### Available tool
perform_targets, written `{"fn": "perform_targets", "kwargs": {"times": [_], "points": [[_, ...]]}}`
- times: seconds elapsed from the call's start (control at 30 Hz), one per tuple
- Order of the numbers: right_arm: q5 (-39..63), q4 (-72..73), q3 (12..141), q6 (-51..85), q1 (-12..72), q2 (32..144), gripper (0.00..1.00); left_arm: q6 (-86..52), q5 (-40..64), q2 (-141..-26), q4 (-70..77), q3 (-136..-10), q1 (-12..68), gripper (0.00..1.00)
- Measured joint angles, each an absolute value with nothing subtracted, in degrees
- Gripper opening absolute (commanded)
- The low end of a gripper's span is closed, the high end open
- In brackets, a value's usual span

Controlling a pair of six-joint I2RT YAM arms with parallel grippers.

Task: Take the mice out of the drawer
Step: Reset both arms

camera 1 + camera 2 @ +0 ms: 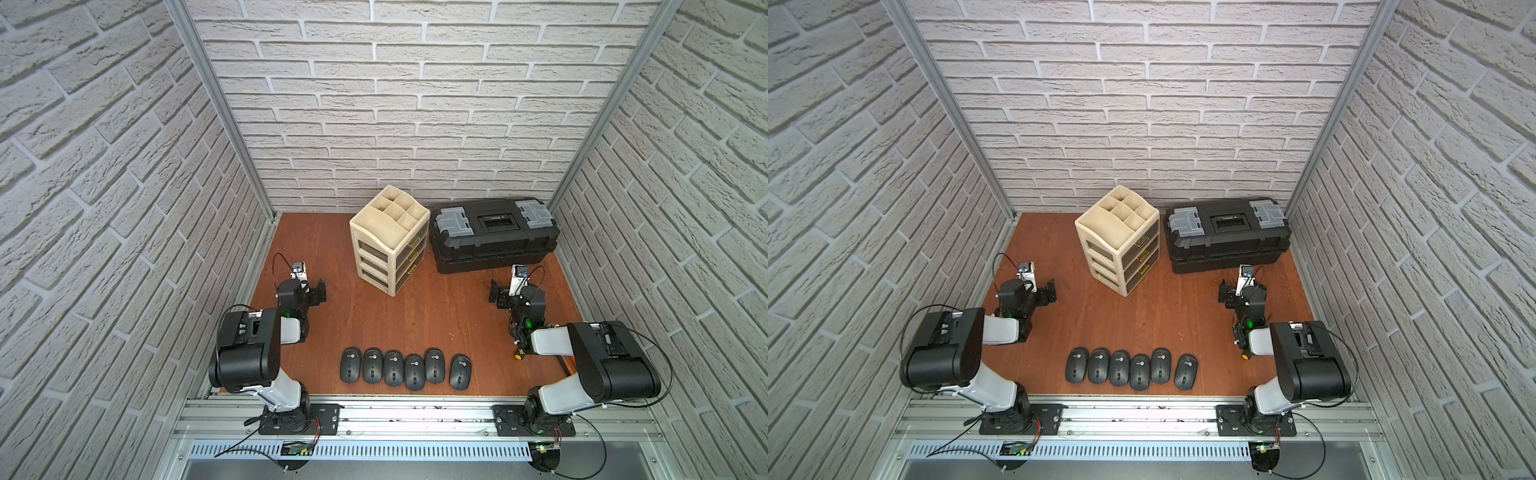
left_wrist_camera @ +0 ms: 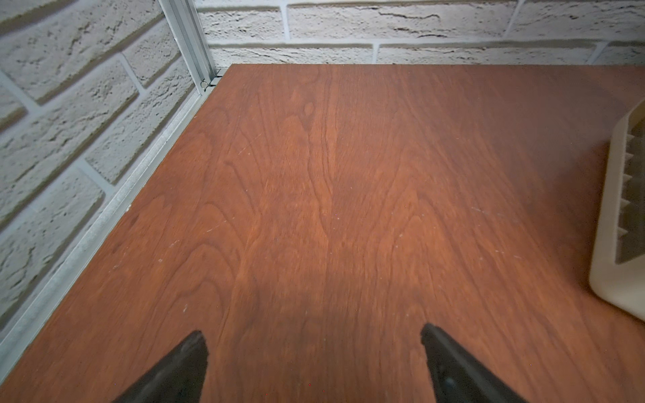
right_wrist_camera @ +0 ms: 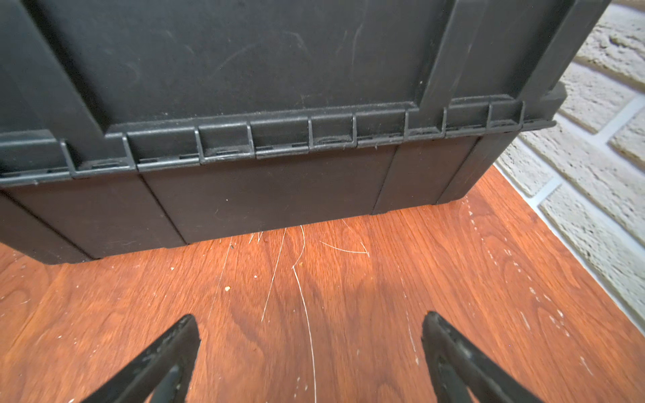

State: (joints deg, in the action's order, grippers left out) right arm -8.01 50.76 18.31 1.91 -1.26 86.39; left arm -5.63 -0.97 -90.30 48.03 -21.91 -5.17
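Note:
Several black oval mice (image 1: pixel 393 368) (image 1: pixel 1119 368) lie side by side in a row on the wooden table near its front edge, in both top views. The cream drawer unit (image 1: pixel 390 239) (image 1: pixel 1119 237) stands at the back middle, and its three drawers (image 1: pixel 409 257) look pushed in. My left gripper (image 1: pixel 320 292) (image 2: pixel 312 336) hovers open over bare table, left of the unit. My right gripper (image 1: pixel 496 295) (image 3: pixel 309 321) is open and empty, in front of the black toolbox. Both are well behind the mice.
A shut black toolbox (image 1: pixel 494 232) (image 3: pixel 244 87) sits at the back right beside the drawer unit (image 2: pixel 624 209). A yellow-capped tool handle (image 1: pixel 518 354) lies under the right arm. Brick walls close in the table on three sides.

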Motion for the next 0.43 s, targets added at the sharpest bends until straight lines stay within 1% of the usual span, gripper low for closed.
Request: {"fn": "perform_targets", "kwargs": {"times": [0.13,0.43], "points": [[-8.3,48.4,21.7,1.5,-0.5,86.6,1.00,-5.6,-1.0,-90.3,48.1,-21.9,-5.2,0.98],[-8.3,46.7,22.3,1.0,-0.1,86.8,0.99,-5.6,-1.0,-90.3,48.0,-21.9,-5.2,0.98]]}}
